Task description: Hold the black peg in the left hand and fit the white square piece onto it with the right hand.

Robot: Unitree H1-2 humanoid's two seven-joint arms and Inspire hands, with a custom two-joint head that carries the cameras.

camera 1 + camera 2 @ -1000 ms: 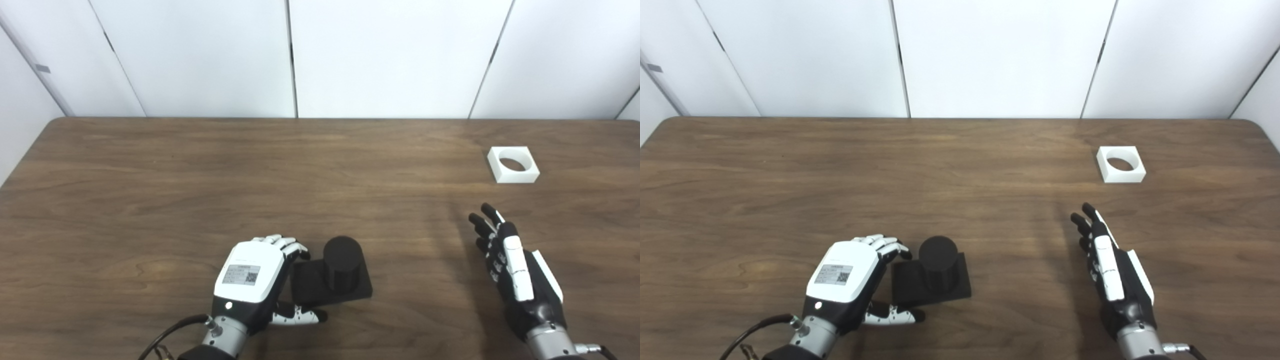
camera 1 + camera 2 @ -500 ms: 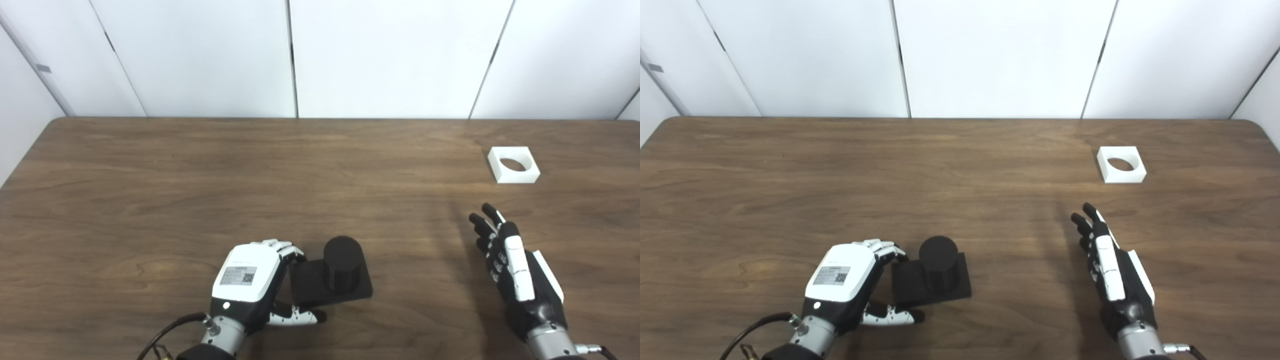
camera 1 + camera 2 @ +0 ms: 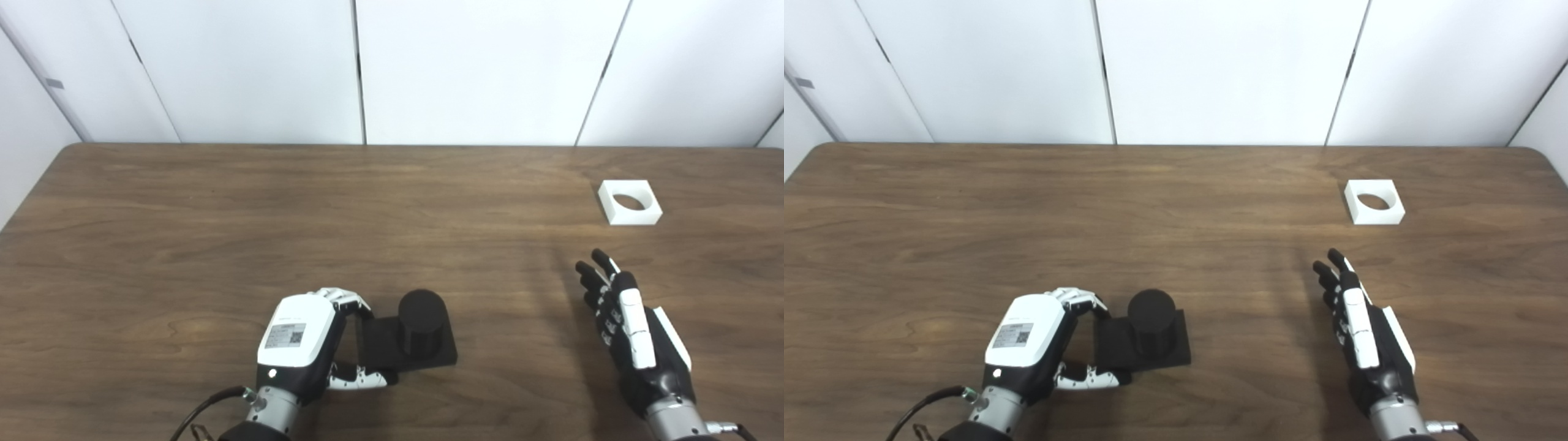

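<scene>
The black peg (image 3: 421,315), a short cylinder upright on a square black base (image 3: 380,352), rests on the table near the front. My left hand (image 3: 300,343) is at the base's left edge. Its fingers (image 3: 349,300) curl onto the far left corner and its thumb (image 3: 361,381) presses the near left corner, so it is shut on the base. The white square piece (image 3: 629,201), with a round hole, lies flat at the far right. My right hand (image 3: 631,334) hovers open well short of it, fingers straight and pointing away from me.
The brown wooden table (image 3: 245,214) ends at white wall panels (image 3: 478,67) at the back. Its left edge (image 3: 30,190) slants in from the left. A black cable (image 3: 202,410) trails from my left wrist.
My left hand's fingers have curled in tighter and its thumb has closed in, pinching the base's left edge. The right hand and the white piece have stayed still.
</scene>
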